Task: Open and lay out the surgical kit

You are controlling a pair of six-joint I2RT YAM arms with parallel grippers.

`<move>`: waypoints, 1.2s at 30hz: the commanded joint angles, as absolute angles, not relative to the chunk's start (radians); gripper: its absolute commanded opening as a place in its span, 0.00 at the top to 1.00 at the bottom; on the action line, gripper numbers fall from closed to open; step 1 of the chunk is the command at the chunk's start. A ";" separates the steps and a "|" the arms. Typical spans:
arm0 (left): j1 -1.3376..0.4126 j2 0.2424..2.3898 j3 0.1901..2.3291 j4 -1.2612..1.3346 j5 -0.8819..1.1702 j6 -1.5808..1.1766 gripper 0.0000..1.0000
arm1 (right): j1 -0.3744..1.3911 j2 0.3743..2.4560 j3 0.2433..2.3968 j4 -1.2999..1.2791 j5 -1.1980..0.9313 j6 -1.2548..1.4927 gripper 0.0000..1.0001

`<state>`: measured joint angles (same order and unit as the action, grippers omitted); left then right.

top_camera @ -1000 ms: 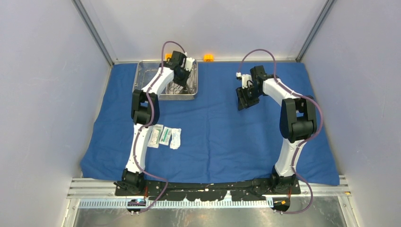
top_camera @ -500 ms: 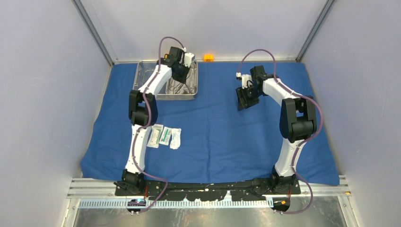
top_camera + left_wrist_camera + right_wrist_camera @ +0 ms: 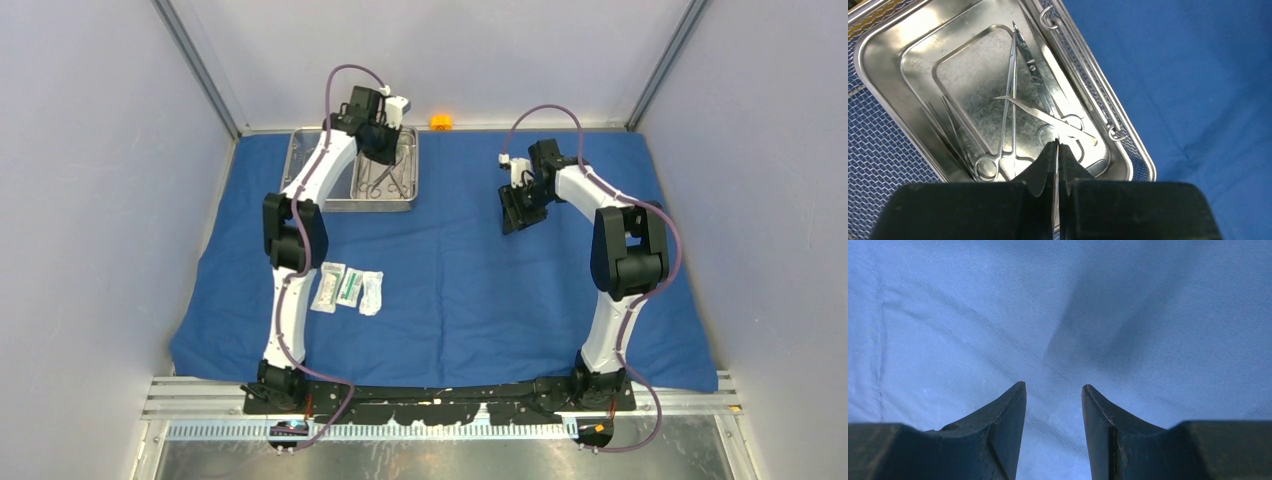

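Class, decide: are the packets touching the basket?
Apart. The top view shows the packets lying on the cloth, with a clear blue strip between them and the basket.

Pale lilac-grey walls [image 3: 90, 200] on three sides, aluminium posts [image 3: 200, 70] in the far corners, metal rail [image 3: 440, 430] at front

No readable text anywhere. The three small packets [image 3: 346, 288], lying near-left, are showing green and grey print - it is coming out too small to read. No legible labels, brands or numbers are showing elsewhere.
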<state>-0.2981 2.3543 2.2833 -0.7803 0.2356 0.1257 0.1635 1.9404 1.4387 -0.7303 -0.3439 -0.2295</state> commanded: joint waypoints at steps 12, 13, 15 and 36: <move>-0.316 1.892 1.769 -0.483 0.738 -0.131 1.00 | 0.166 1.771 1.425 -0.625 -0.508 -0.136 0.50; -0.316 1.864 1.725 -0.438 0.788 -0.142 1.00 | 0.165 1.747 1.416 -0.611 -0.547 -0.126 0.50; -0.317 1.819 1.650 -0.353 0.900 -0.161 1.00 | 0.166 1.696 1.400 -0.579 -0.622 -0.100 0.50; -0.399 1.659 1.184 0.610 1.379 -0.640 1.00 | 0.266 1.488 1.221 -0.382 -0.950 0.037 0.51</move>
<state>-0.3935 1.6920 1.2186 0.2459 1.3155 -0.4393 0.2321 1.5181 1.2282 -0.4221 -0.9195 0.0296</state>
